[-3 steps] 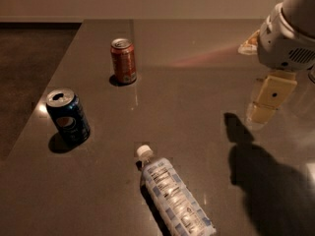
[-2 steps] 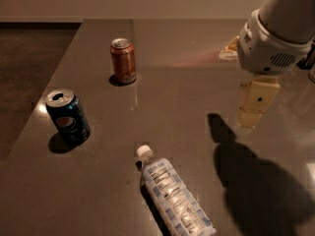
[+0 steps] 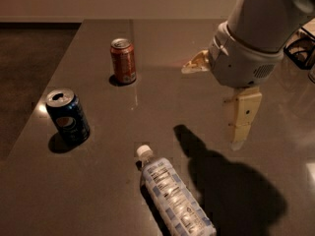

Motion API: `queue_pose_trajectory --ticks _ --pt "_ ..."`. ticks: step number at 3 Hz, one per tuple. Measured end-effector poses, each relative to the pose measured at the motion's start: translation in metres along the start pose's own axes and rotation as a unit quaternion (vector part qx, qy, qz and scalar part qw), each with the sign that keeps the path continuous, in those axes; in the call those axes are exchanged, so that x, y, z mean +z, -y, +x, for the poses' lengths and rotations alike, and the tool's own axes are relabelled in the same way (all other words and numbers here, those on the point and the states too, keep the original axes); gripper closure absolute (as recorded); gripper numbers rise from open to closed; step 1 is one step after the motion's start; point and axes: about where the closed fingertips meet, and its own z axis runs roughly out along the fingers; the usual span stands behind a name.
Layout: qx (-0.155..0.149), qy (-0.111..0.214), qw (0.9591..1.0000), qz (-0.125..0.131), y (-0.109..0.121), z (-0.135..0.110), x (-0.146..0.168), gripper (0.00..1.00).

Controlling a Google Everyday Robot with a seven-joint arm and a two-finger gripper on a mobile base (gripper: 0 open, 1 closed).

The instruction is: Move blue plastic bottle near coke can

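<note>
The blue plastic bottle lies on its side at the front of the dark table, white cap pointing to the back left. The coke can stands upright at the back left, well apart from the bottle. My gripper hangs over the table to the right of and above the bottle, below the big white wrist. It is open and holds nothing: one beige finger points down and the other sticks out to the left. Its shadow falls just to the right of the bottle.
A dark blue Pepsi can stands upright at the left, near the table's left edge. A dark wire object sits at the far right edge. The floor lies beyond the table at the left.
The arm and gripper have moved left and nearer the bottle, and the shadow has shifted left with them. The bottle and both cans have not moved.
</note>
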Motion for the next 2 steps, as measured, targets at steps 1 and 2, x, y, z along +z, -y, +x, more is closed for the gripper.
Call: queue_pose_trajectory --ticks 1,2 --pt "-0.093 0.024 0.9954 -0.003 -0.0079 -0.0183 0.0059 0.0" --pt "-0.183 0.042 0.9821 -0.011 -0.0152 -0.0269 0.0098 0.0"
